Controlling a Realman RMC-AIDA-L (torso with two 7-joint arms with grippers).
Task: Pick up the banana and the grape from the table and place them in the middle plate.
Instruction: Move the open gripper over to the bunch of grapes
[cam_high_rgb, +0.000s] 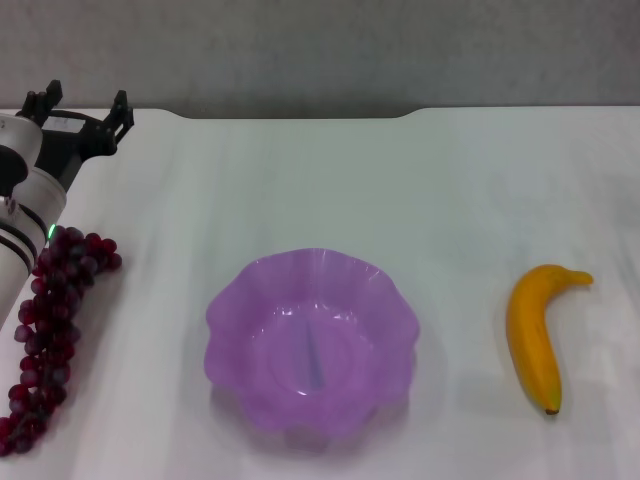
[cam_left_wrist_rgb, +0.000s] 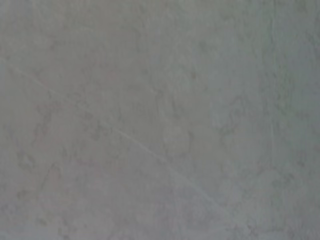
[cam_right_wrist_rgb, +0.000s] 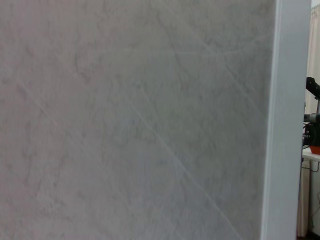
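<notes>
One pincer is in sight — the left pincer (cam_high_rgb: 80, 108), up at about ten o'clock in the head view, over the far left corner of the desk (cam_high_rgb: 450, 190). Its two dark fingers (cam_high_rgb: 122, 108) stand well apart with nothing between them, pointing toward the far edge of the desk and the grey wall (cam_high_rgb: 320, 50) behind it. The white arm behind it runs down the left edge of the view and crosses the upper end of the grape (cam_high_rgb: 55, 320). This long bunch of dark red-purple berries lies on the desk at nine o'clock, stretching toward the near left corner, untouched by the fingers. The right pincer shows in no view.

At the centre, a little toward six o'clock, stands the middle plate (cam_high_rgb: 235, 300), translucent light purple with a wavy rim, holding nothing. It is well apart from the grape on one side and from the banana (cam_high_rgb: 532, 340) on the other. The banana lies on the desk at about four o'clock, its stem toward the far side and its dark tip toward the near edge.

Both wrist views show only a mottled grey surface; the right wrist view also shows a pale upright strip (cam_right_wrist_rgb: 290, 120) with some dark equipment (cam_right_wrist_rgb: 312, 120) beyond it.
</notes>
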